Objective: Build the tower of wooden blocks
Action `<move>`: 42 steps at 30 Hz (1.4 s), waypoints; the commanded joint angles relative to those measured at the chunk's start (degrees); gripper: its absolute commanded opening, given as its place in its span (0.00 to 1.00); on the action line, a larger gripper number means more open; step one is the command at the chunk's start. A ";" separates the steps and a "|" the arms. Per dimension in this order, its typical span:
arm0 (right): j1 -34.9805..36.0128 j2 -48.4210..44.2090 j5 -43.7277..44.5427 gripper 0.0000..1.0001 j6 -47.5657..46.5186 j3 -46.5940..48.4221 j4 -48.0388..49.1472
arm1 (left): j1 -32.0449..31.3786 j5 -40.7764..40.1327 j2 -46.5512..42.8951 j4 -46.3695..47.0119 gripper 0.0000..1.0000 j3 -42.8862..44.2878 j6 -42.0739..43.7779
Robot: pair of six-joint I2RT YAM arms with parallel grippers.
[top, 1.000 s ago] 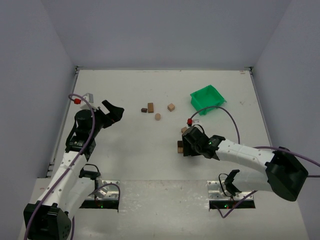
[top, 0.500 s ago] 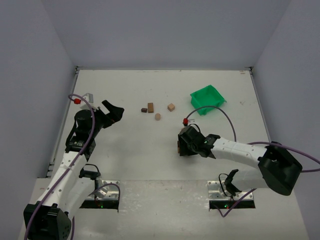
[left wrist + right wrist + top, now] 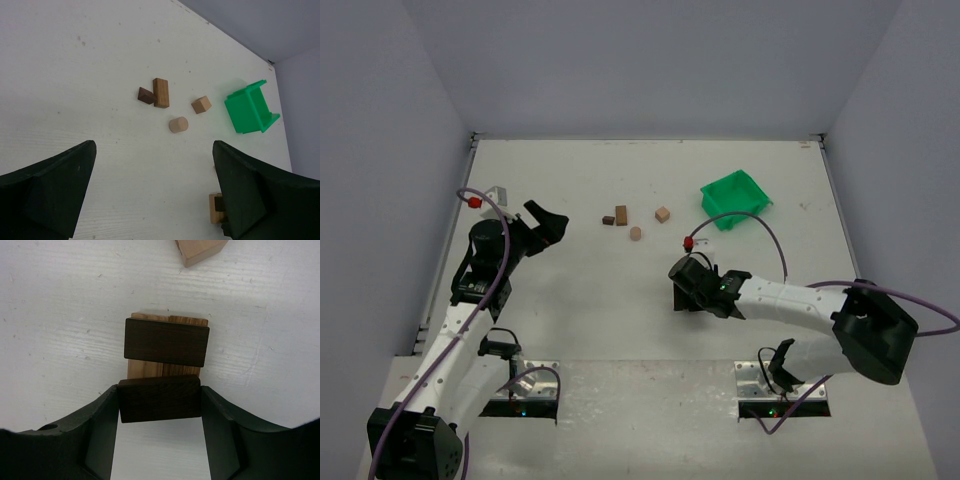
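The right jaws gripped a dark rectangular block (image 3: 160,398), a matching slab (image 3: 166,342) on grained tan wood (image 3: 160,370) just beyond. The left jaws stood wide.

White table (image 3: 580,310), plain grey walls (image 3: 650,70), even light.

Overhead, the right fingers (image 3: 102,435) seemingly cover the wood block tower (image 3: 166,342); a tan block (image 3: 200,250) is cropped.

I see gripper (image 3: 160,401) clamping dark block (image 3: 160,399). Just beyond, second dark block (image 3: 166,342) lies flat across tan blocks (image 3: 165,371). Loose tan block (image 3: 200,249) farther off.
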 commanded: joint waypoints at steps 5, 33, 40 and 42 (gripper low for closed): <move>0.53 1.26 4.70 0.42 4.26 2.85 -0.75 | -0.06 0.77 -1.39 1.80 1.00 -0.01 0.32; 1.13 3.44 7.36 0.48 8.37 3.91 -1.74 | -0.06 0.93 -1.19 2.43 1.00 -0.18 0.32; 1.41 3.91 7.35 0.48 8.58 4.35 -1.86 | -0.06 0.95 -1.22 2.34 1.00 -0.18 0.41; 1.47 4.07 7.48 0.49 8.74 4.35 -1.60 | -0.06 1.00 -1.30 2.39 1.00 -0.18 0.41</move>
